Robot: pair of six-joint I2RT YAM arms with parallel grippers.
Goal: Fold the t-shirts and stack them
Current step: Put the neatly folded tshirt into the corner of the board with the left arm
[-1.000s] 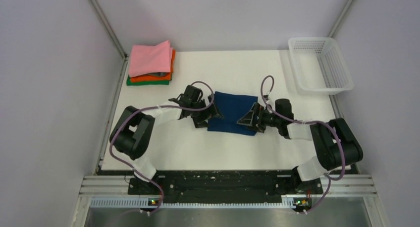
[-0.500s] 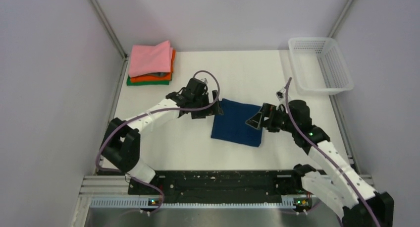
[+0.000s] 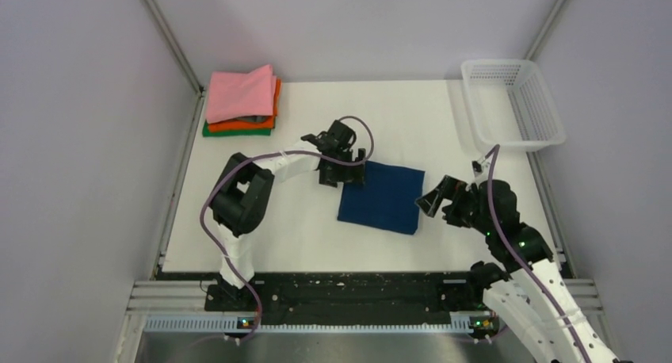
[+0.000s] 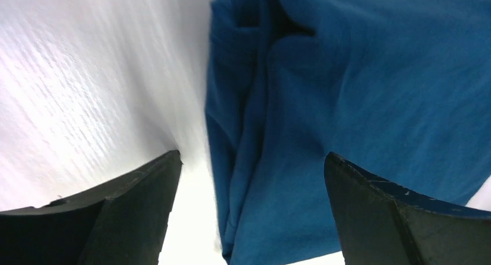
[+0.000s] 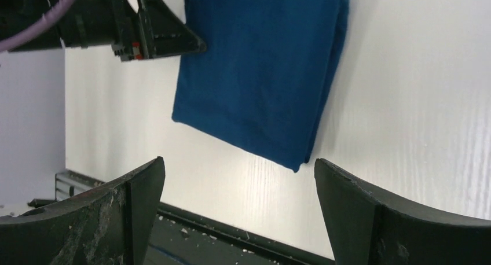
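Grippers on either side of the folded navy t-shirt [image 3: 380, 198], mid-table

Left arm [image 3: 281, 161] is bent sharply at the elbow. The left gripper [image 3: 354, 175] hangs spread open over the shirt's far-left corner. The right gripper [image 3: 432, 200], also spread and holding nothing, sits just off the shirt's right edge. Shirt's flat, near-square with no clear long axis, a bit skewed to the table.

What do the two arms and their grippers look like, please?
The left arm and right arm look alike, with black joints and white links. A purple cable loops along each. The left gripper and right gripper have black, wedge-shaped fingers, scuffed pale.
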